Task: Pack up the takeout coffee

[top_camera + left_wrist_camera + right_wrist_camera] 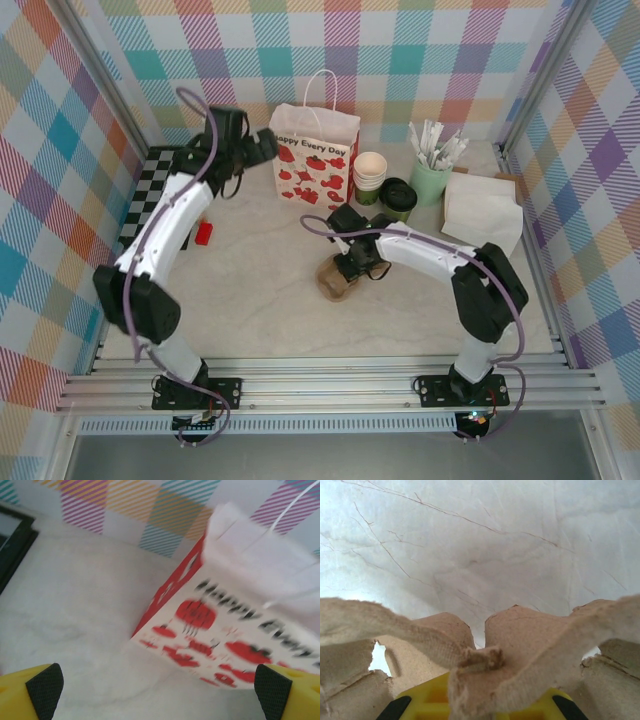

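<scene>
My right pincer (pixel 348 270) pinches the pulp cup carrier (pixel 520 630) by its thin centre rib, my left pincer (pixel 159 692) is spread beside the gift bag (pixel 225 630), and the takeout coffee (pixel 400 197) stands by the stacked cups (pixel 369 170), so I worry the rib may tear or slip on lifting.

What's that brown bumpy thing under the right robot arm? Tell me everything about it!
It's a cup tray of brown moulded paper pulp, rough and fibrous with ragged edges. It has rounded cup hollows, empty where they show, and a raised middle ridge. It lies near the middle of the pale marbled table. The right gripper grips its middle ridge.
</scene>
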Tool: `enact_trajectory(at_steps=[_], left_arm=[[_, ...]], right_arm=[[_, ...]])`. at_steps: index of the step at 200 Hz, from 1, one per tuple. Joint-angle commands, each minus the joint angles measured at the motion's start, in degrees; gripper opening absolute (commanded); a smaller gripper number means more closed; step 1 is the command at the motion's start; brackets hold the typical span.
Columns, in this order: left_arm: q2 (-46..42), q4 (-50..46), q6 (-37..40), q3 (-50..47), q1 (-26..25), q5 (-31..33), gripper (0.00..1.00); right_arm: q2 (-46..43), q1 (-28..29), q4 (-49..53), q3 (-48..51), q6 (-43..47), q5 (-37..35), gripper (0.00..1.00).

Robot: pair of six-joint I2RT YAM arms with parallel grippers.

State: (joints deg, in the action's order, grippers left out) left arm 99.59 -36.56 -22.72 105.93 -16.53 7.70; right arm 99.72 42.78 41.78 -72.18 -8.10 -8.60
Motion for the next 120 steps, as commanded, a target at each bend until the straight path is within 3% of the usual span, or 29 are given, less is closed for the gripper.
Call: enact_trajectory(at_steps=[1,41,68,84,120], left_arm=[[9.1,-7.8,6.3,13.2,3.2,-8.4,1.0],[28.2,-18.7,12.4,42.0,3.4,-9.9,0.92],[33.4,-17.3,14.7,47.8,3.4,-11.7,0.86],[34.3,-15.8,15.2,47.8,3.4,-12.5,0.76],[34.3,-15.8,15.2,47.8,3.4,-12.6,0.42]], right_arm=[[-4.1,-0.5,-2.6,3.3,-5.6,0.0,0.0],[-6.6,-0.5,-4.9,5.9,-8.9,0.3,0.0],[-6.8,-0.5,-4.7,6.2,-9.6,1.0,0.0],[-6.9,-0.4,-4.3,6.3,-9.9,1.0,0.0],[-8.3,-0.4,-3.2,6.0,-10.4,0.5,0.0]])
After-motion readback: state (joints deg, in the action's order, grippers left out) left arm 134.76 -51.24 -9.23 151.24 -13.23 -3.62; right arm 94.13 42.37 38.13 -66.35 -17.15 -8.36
